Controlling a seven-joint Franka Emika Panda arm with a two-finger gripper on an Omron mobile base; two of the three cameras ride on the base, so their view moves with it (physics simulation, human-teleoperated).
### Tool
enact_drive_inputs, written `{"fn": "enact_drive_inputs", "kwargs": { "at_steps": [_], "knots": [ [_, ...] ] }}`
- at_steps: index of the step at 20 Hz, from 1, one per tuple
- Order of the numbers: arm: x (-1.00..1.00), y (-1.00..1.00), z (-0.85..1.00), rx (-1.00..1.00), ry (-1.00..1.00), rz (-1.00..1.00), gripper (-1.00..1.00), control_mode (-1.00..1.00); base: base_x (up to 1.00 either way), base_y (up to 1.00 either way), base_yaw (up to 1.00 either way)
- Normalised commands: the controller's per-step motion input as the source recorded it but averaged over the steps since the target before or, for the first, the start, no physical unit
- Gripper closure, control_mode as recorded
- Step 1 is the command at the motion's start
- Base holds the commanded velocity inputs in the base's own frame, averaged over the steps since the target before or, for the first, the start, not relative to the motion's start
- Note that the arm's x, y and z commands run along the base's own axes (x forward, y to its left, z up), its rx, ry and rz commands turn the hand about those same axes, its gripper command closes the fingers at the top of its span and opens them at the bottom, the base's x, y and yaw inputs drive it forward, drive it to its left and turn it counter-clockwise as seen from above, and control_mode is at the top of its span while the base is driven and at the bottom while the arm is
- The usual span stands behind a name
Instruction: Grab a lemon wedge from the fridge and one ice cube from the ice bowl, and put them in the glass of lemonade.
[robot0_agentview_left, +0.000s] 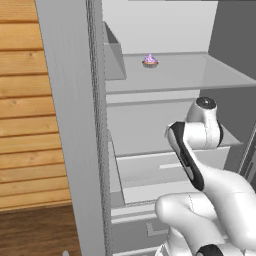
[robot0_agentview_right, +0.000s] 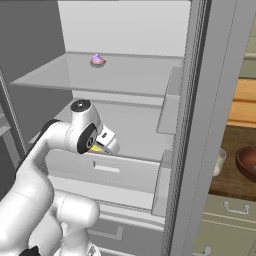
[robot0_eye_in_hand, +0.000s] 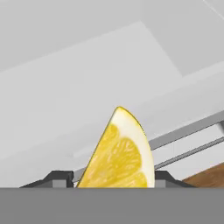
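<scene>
The lemon wedge (robot0_eye_in_hand: 120, 153), bright yellow with a pale rind, stands upright between my two dark fingertips (robot0_eye_in_hand: 59, 178), which sit against its two sides. My gripper (robot0_eye_in_hand: 114, 179) is shut on it. From the right base camera the gripper (robot0_agentview_right: 106, 145) is inside the open fridge (robot0_agentview_right: 200, 125) at the middle shelf, with a sliver of the yellow lemon wedge (robot0_agentview_right: 97, 148) under the hand. Right of the fridge, the glass of lemonade (robot0_agentview_right: 218, 162) and the reddish-brown ice bowl (robot0_agentview_right: 247, 162) stand on a wooden counter.
A purple-frosted cupcake (robot0_agentview_left: 150, 61) (robot0_agentview_right: 98, 60) sits on the upper glass shelf (robot0_agentview_right: 125, 80). Door bins (robot0_agentview_right: 167, 115) line the fridge's right side, and drawers (robot0_agentview_right: 100, 170) lie below the hand. A wood-panelled wall (robot0_agentview_left: 25, 100) is left of the fridge.
</scene>
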Motion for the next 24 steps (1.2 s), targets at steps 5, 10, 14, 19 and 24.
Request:
{"fn": "enact_drive_inputs", "kwargs": {
  "at_steps": [5,10,14,19,24],
  "knots": [
    [-0.91,0.0,1.0,0.0,0.0,0.0,1.0,-1.0,0.0,0.0,0.0],
    [-0.42,0.01,1.0,-0.04,0.01,0.03,1.0,-1.0,0.0,0.0,0.0],
    [-0.44,0.03,1.0,-0.06,0.12,0.11,1.0,-1.0,0.0,0.0,0.0],
    [-0.92,0.04,0.74,-0.01,0.04,0.14,1.0,-1.0,0.0,0.0,0.0],
    [-0.85,0.11,0.1,0.0,-0.05,0.08,1.0,-1.0,0.0,0.0,0.0]
  ]
}}
